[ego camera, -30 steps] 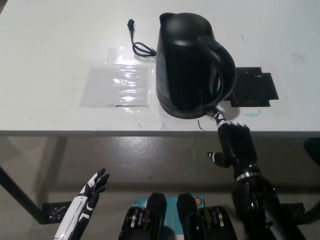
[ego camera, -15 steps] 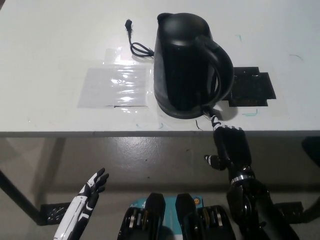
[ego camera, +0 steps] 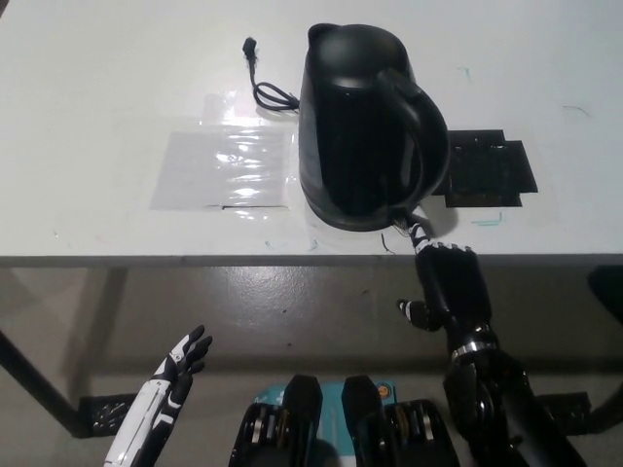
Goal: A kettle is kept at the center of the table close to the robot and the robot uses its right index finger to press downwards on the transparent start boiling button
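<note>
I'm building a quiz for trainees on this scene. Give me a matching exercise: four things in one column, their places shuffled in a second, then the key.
1. black plastic kettle
2. clear plastic sheet
3. white left hand
4. black right hand

A. lower left, below the table edge
B. flat on the white table, left of the kettle
C. at the table edge, reaching to the kettle's base
D. table centre

Pairs: 1-D, 2-B, 3-A, 4-C

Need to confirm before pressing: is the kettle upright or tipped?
Upright: the kettle stands on its base on the table, lid on top, handle toward the right hand.

black right hand (ego camera: 450, 282) raised, one finger extended forward; white left hand (ego camera: 181, 365) low, fingers apart
</note>
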